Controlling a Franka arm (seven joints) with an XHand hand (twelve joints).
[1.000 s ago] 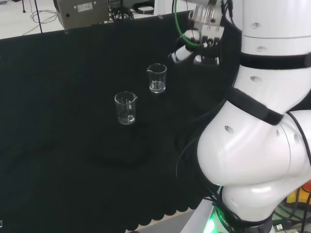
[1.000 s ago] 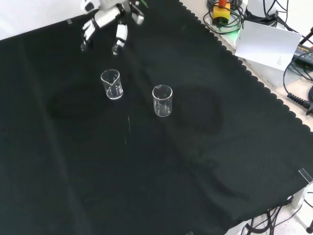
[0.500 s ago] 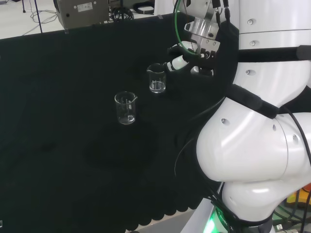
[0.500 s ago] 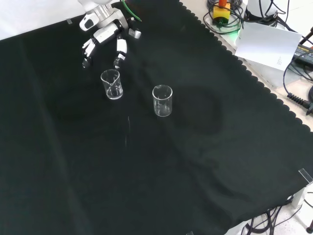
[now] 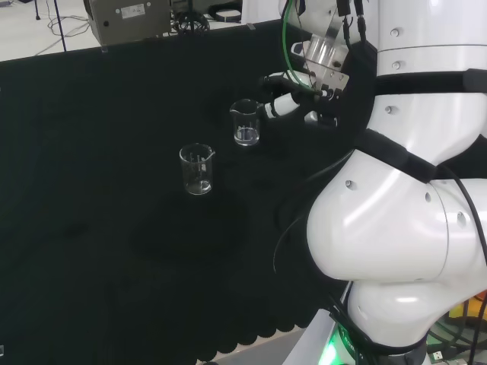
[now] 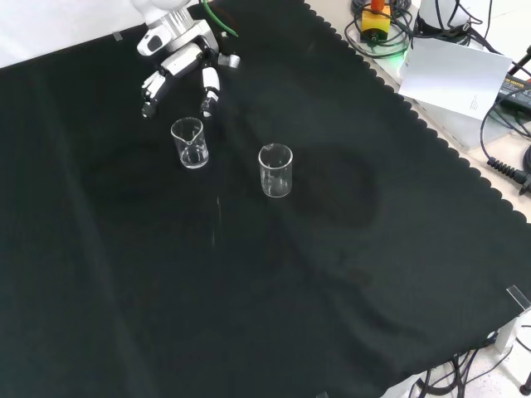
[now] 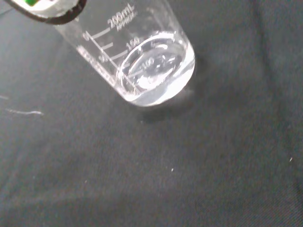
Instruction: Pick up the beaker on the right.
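Beaker [image 5: 246,122] stands upright, mouth up, just beside the hand [image 5: 293,95], whose fingers are spread.

Table [image 6: 348,274] draped in black cloth [image 5: 91,251]. Two clear beakers upright on it in the front view: one [image 6: 189,143] at ten o'clock of the other [image 6: 275,170], near but apart.

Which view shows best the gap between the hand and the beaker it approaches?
The front view: the open hand hangs just beyond the beaker, not touching. In the head view, a fingertip overlaps its rim, hiding the gap. The wrist view shows its base close up.
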